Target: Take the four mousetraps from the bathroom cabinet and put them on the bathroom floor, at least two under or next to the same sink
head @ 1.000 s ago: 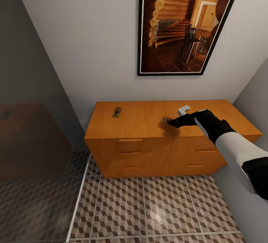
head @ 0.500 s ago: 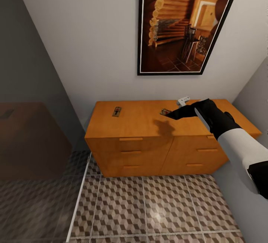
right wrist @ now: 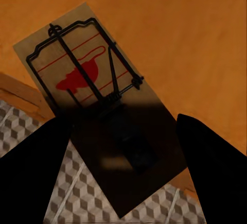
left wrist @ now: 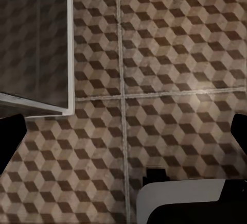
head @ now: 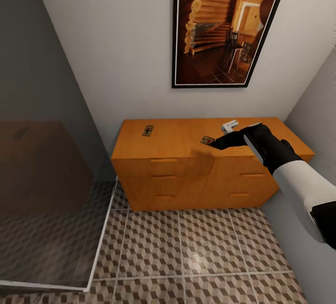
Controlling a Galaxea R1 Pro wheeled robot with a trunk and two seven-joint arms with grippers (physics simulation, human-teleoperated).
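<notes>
Right wrist view: the black right gripper (right wrist: pixel 123 131) is gripping a flat tan wooden mousetrap (right wrist: pixel 98 100), fingers closed on its sides, lifting it clear of the orange-brown wooden cabinet (head: pixel 186 141) for floor placement.

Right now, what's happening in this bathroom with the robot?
The robot's right hand holds a mousetrap lifted above the top of the orange-brown wooden cabinet, over its front edge. Another mousetrap lies flat on the cabinet top near the back left, and a small white object sits near the back right. The left hand hangs open over the cube-patterned floor tiles, holding nothing.
</notes>
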